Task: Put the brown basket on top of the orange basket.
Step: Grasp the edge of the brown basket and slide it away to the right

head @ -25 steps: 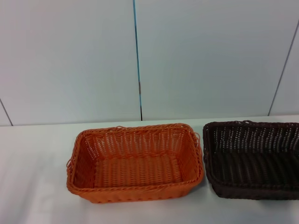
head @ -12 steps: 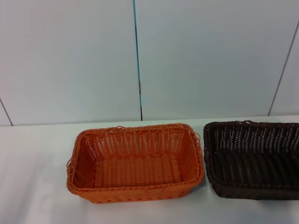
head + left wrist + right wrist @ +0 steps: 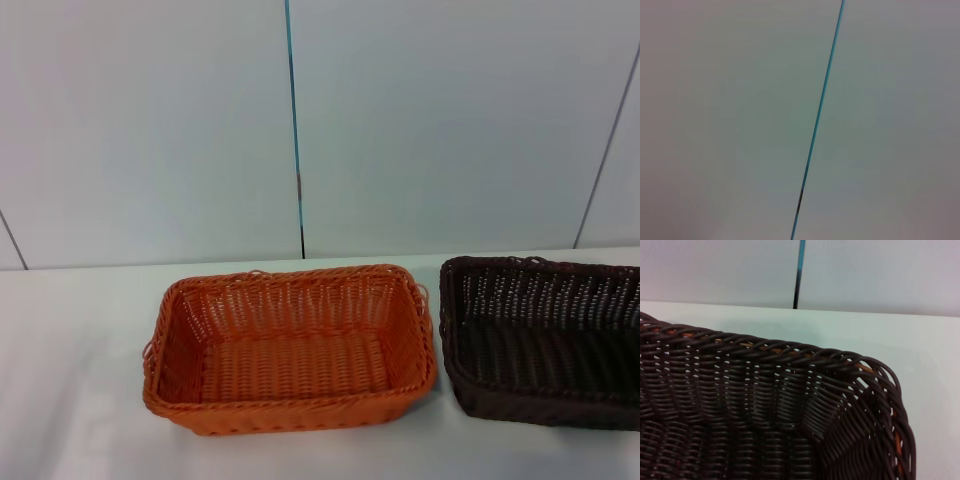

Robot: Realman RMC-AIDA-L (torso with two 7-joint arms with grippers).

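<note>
Left arm: not seen from the head camera; its wrist camera faces only the pale wall panel (image 3: pixel 730 120) and a thin blue seam (image 3: pixel 821 110) that crosses that picture at a slant. Its gripper does not show, so whether it is open or closed cannot be told.
Table: white surface (image 3: pixel 70 330) reaching back to the wall, carrying both baskets.
Orange basket (image 3: pixel 290 345): sits upright on the table, a little to the left of centre in the head view, mouth upward, nothing inside, braided rim unbroken around all four sloped sides.
Gap between baskets: narrow strip of bare table; the two rims lie just beside each other, apart.
Brown basket (image 3: pixel 545 340): sits upright on the table to the right of the orange basket, its right end cut off by the edge of the head view, nothing inside.
Right arm: not seen from the head camera; its wrist camera looks closely down on one rounded corner of the brown basket (image 3: pixel 770 405), with the table (image 3: pixel 920 355) and wall beyond. Its gripper does not show there, so its fingers' state cannot be told.
</note>
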